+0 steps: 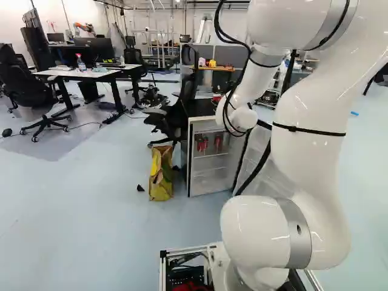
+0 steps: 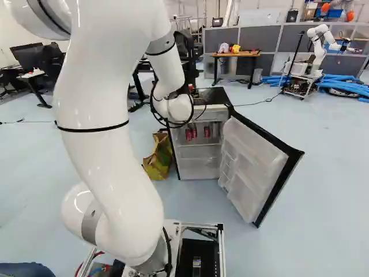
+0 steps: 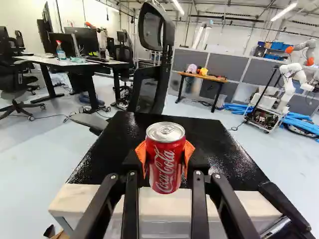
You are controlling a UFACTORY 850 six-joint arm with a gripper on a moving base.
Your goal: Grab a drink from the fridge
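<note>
left base view: paper bag [image 1: 160,180] at 8 o'clock of fridge [image 1: 211,173], base could snag it | right base view: open door [image 2: 253,167] at 4 o'clock, swinging arm [image 2: 106,133] might clip it | wrist view: gripper [image 3: 165,157] clamped on red can [image 3: 165,172], 12 o'clock, by black top [image 3: 219,149]; early lowering could knock it

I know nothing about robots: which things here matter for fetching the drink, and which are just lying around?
Part of the job:
red can, held in the pincer
fridge, its door open
more red cans inside

Just around:
bag beside the fridge
office chairs
wooden table
blue tubes
another robot
</note>
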